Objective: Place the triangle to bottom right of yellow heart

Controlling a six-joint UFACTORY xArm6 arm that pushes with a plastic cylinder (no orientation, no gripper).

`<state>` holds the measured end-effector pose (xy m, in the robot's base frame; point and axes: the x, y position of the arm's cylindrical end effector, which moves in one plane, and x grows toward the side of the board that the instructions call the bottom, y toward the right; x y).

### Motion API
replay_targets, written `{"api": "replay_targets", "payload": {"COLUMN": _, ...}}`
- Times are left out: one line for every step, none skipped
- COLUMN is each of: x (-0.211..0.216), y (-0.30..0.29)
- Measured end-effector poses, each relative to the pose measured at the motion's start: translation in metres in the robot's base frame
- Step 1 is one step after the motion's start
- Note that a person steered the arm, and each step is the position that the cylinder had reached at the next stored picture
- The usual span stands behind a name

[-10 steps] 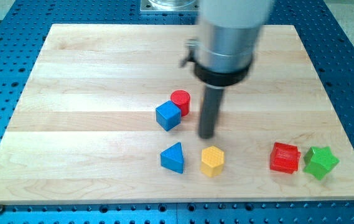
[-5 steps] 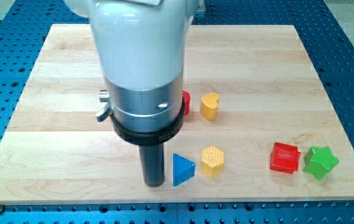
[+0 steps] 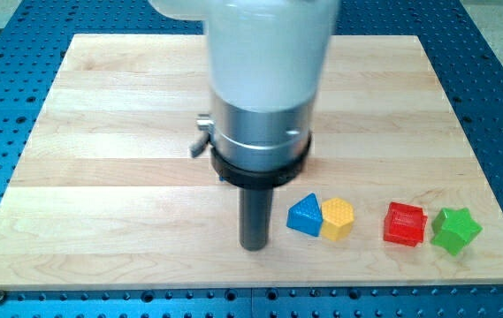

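Note:
The blue triangle (image 3: 304, 215) lies near the view's bottom, touching the left side of the yellow hexagon (image 3: 338, 218). My tip (image 3: 254, 246) rests on the board just left of the triangle, a small gap apart. The arm's wide body hides the middle of the board, and the yellow heart is hidden behind it.
A red block (image 3: 404, 223) and a green star (image 3: 454, 230) sit at the view's bottom right. The wooden board (image 3: 101, 177) lies on a blue perforated table. The blue cube and red cylinder are hidden behind the arm.
My tip swept from the triangle's left toward the right, pushing the blue triangle and yellow hexagon rightward. The arm now covers the yellow heart, blue cube and red cylinder.

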<state>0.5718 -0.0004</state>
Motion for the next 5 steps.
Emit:
{"api": "replay_targets", "payload": {"x": -0.008, "y": 0.040}}
{"api": "replay_targets", "payload": {"x": 0.006, "y": 0.109}}
{"api": "replay_targets", "payload": {"x": 0.010, "y": 0.104}}
{"api": "replay_targets", "payload": {"x": -0.003, "y": 0.055}}
{"api": "replay_targets", "payload": {"x": -0.050, "y": 0.086}}
